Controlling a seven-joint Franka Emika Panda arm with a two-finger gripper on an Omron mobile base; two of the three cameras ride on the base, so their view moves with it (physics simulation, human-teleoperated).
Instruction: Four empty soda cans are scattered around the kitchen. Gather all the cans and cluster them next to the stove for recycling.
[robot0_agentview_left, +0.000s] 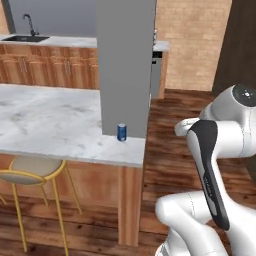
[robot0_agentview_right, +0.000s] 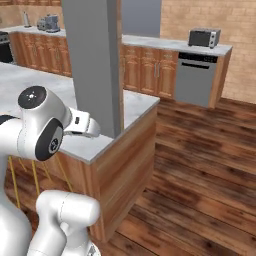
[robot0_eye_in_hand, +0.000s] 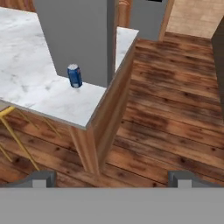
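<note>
Marble counter (robot0_agentview_left: 50, 120) | blue soda can (robot0_agentview_left: 121, 132) standing upright beside grey pillar (robot0_agentview_left: 125, 65), awaiting pickup | pincer (robot0_eye_in_hand: 112, 179) gaping apart, holding nothing, facing it.

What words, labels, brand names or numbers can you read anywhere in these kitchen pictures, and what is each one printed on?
No text can be read.
The small blue soda can with a silver top, upright on the white marble island counter beside the grey square pillar: any marking is too small and blurred to read.
The stainless steel dishwasher and the dark toaster oven on the far counter: no legible lettering.
</note>
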